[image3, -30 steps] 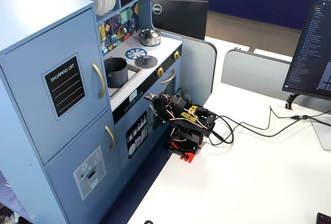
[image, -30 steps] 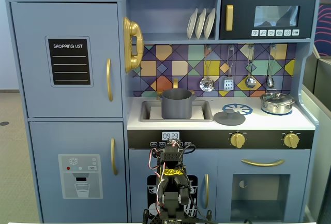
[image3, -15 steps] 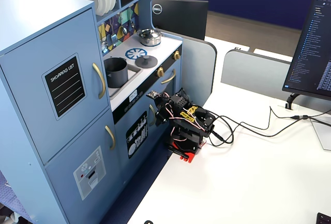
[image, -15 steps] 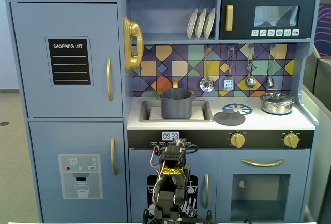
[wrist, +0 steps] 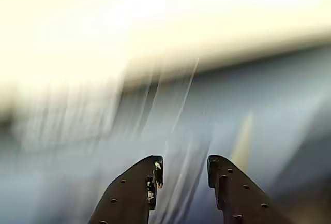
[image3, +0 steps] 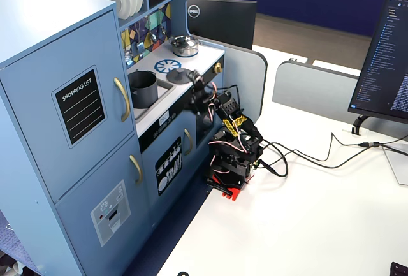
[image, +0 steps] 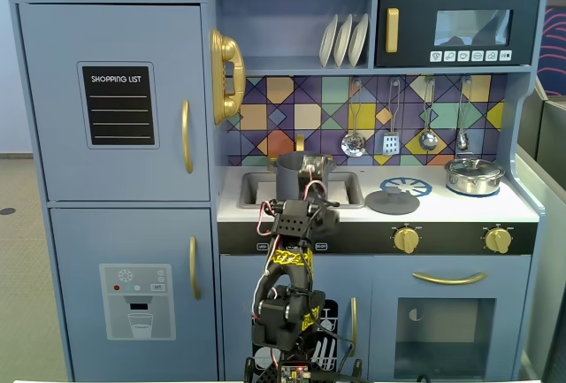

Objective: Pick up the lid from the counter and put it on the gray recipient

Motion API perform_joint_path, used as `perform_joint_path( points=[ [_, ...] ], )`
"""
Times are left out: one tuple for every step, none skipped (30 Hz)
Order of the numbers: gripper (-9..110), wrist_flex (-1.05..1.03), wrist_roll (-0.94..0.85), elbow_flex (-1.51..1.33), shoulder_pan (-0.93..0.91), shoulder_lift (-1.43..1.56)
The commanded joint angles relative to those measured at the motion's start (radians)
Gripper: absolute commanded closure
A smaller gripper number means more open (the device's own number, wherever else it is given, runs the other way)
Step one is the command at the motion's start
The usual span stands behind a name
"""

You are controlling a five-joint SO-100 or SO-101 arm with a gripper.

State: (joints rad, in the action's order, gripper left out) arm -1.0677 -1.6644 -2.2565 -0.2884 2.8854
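The dark-gray lid (image: 392,202) lies flat on the white counter (image: 460,209), just in front of the blue printed burner ring (image: 406,187). It also shows in a fixed view (image3: 180,77). The gray pot (image: 296,171) stands uncovered in the sink, and shows from the side in a fixed view (image3: 143,89). My gripper (wrist: 184,166) is open and empty. The wrist view is smeared by motion and shows no object between the jaws. From the side, the gripper (image3: 194,78) is at the counter's front edge, close to the lid.
A shiny silver lidded pot (image: 474,175) stands at the counter's right end. Utensils (image: 390,140) hang on the tiled back wall above the counter. The arm's base (image3: 228,174) sits on a white desk in front of the kitchen, with cables (image3: 306,156) trailing right.
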Motion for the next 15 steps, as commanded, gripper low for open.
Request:
perform_joint_path(
  points=[
    [102, 0.224, -0.029, 0.064, -0.115, -0.034],
    [102, 0.295, -0.008, 0.052, -0.138, -0.038],
    [102, 0.359, 0.002, 0.037, -0.156, -0.04],
    [102, 0.428, 0.012, 0.017, -0.169, -0.038],
    [102, 0.505, 0.037, -0.012, -0.176, -0.034],
    [102, 0.577, 0.046, -0.041, -0.179, -0.032],
    [102, 0.634, 0.043, -0.075, -0.183, -0.029],
    [102, 0.693, 0.041, -0.107, -0.184, -0.031],
    [102, 0.755, 0.044, -0.137, -0.186, -0.038],
    [101, 0.804, 0.044, -0.161, -0.189, -0.049],
    [101, 0.861, 0.046, -0.187, -0.192, -0.061],
    [100, 0.92, 0.052, -0.21, -0.193, -0.078],
    [99, 0.963, 0.057, -0.225, -0.201, -0.095],
    [97, 1.005, 0.063, -0.239, -0.216, -0.114],
    [94, 1.065, 0.078, -0.256, -0.23, -0.138]
  ],
)
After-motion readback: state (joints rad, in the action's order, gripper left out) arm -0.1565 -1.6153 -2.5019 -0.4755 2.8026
